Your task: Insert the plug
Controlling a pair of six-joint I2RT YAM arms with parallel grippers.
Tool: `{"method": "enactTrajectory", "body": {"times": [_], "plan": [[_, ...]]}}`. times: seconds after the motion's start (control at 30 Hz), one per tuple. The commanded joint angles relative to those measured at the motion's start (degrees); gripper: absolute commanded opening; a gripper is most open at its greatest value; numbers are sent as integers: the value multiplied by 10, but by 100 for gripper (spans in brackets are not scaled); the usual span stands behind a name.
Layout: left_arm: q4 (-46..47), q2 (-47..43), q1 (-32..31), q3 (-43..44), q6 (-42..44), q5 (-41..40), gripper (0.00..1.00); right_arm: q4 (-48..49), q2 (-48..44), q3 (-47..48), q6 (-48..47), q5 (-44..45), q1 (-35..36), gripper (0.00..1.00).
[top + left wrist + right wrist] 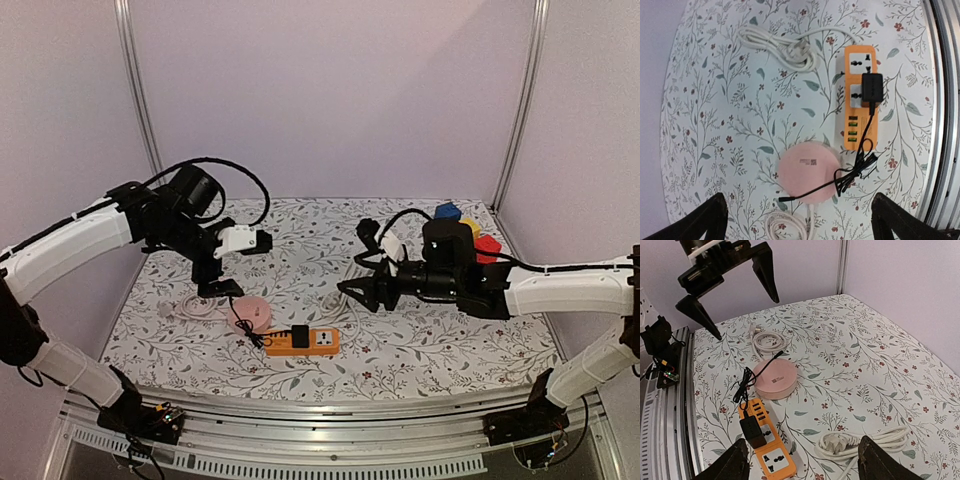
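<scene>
Landmark: orange power strip (853, 100), a hard plastic bar lying flat on the flowered cloth (720, 115). Its long axis runs along the table's near edge.
Plug: black adapter (872, 87), a boxy matte block that looks fully seated in the strip's inner socket. The end socket is free.
Lead: thin black lead (860, 165) trails from the adapter along the strip to a smooth pink disc (807, 170) just off the USB end.
Loose plug: white plug (800, 50) on a coiled, rubbery cord, just beside the free-socket end, pins roughly towards the strip.
Left gripper (220, 290): spread wide and empty, hanging over the disc beside the strip.
Right gripper (348, 295): also gaping and empty, beyond the free-socket end, by the white coil.
Judgement: if a plug is still to go in, it is the one on the pink disc's white cord, and the left arm is nearer.
</scene>
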Motion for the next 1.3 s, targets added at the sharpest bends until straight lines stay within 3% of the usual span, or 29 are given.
{"method": "enactTrajectory", "body": {"times": [0.0, 0.1, 0.17, 0.3, 0.37, 0.47, 0.73, 0.83, 1.07, 1.27], "plan": [[-137, 4, 183, 20, 57, -38, 100, -44, 20, 56, 13, -12, 1, 73], [-220, 33, 318, 34, 139, -61, 99, -52, 41, 89, 20, -29, 2, 74], [-260, 62, 401, 35, 201, -79, 90, -52, 55, 106, 29, -40, 2, 76], [-201, 94, 467, -7, 260, -100, 76, -54, 89, 145, 64, -70, 3, 84], [-136, 79, 482, -45, 288, -57, 76, -58, 99, 158, 78, -79, 6, 91], [-43, 52, 490, -112, 321, -3, 77, -60, 102, 160, 77, -68, 23, 93], [127, 110, 497, -189, 338, 0, 77, -62, 102, 161, 72, -62, 44, 94], [127, 128, 497, -187, 335, 12, 74, -67, 101, 165, 70, -63, 46, 94], [106, 130, 497, -208, 350, 6, 50, -68, 106, 168, 68, -57, 47, 94], [102, 130, 497, -214, 353, 0, 39, -69, 122, 181, 68, -67, 47, 94]]}}
